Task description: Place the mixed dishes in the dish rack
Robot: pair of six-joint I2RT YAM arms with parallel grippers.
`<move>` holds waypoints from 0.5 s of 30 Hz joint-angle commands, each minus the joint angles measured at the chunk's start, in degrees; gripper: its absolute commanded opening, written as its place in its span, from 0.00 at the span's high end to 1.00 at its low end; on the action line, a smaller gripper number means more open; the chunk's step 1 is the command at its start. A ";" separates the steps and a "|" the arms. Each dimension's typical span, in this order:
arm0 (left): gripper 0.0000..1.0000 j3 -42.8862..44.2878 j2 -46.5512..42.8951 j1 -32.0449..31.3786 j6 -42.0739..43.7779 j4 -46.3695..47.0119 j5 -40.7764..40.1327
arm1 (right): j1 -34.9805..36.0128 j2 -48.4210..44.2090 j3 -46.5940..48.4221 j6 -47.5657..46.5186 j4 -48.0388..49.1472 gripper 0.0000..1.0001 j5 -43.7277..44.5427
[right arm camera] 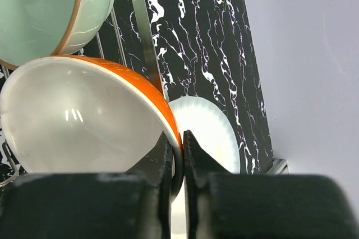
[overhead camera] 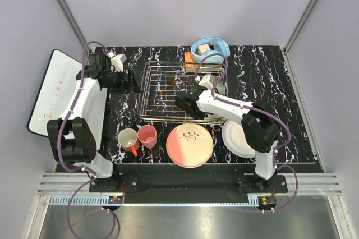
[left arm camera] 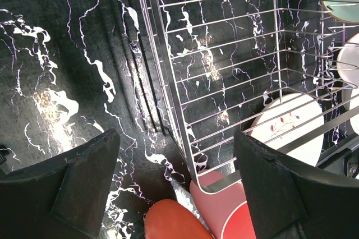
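Note:
In the right wrist view my right gripper (right arm camera: 178, 138) is shut on the rim of the orange-outside white bowl (right arm camera: 84, 121). The bowl is tilted over the right end of the dish rack (right arm camera: 143, 37), beside the pale green bowl (right arm camera: 45, 9). The white plate (right arm camera: 207, 132) lies on the table beyond it. My left gripper (left arm camera: 179, 160) hangs open beside the middle of the rack's (left arm camera: 179, 82) left side, holding nothing. Below it are the salmon-pink cup (left arm camera: 224, 211) and the mug's orange outside wall. The mug (overhead camera: 128, 138), cup (overhead camera: 147, 135) and pink-and-cream plate (overhead camera: 189, 145) sit in front of the rack (overhead camera: 162, 90).
Light blue headphones (overhead camera: 210, 51) lie on an orange box behind the rack. A white board (overhead camera: 53, 90) with red marks leans off the table's left edge. The right forearm crosses over the rack's near-right corner and the white plate (overhead camera: 235, 138).

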 commanded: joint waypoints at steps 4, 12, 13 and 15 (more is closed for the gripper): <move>0.14 -0.78 -2.79 0.16 1.29 2.47 0.00 | 1.05 0.69 3.14 2.89 -2.52 0.51 -0.84; 0.14 -0.61 -2.61 0.16 1.38 2.56 -0.35 | 1.05 -5.20 6.39 0.96 -4.19 0.21 -0.75; 0.14 -0.61 -2.61 0.16 1.38 2.56 -0.26 | 1.05 -7.21 6.49 1.13 -4.45 0.21 -0.92; 0.14 -0.43 -2.61 0.16 1.29 2.55 -0.35 | 0.96 -9.41 6.23 1.92 -4.89 0.21 -1.36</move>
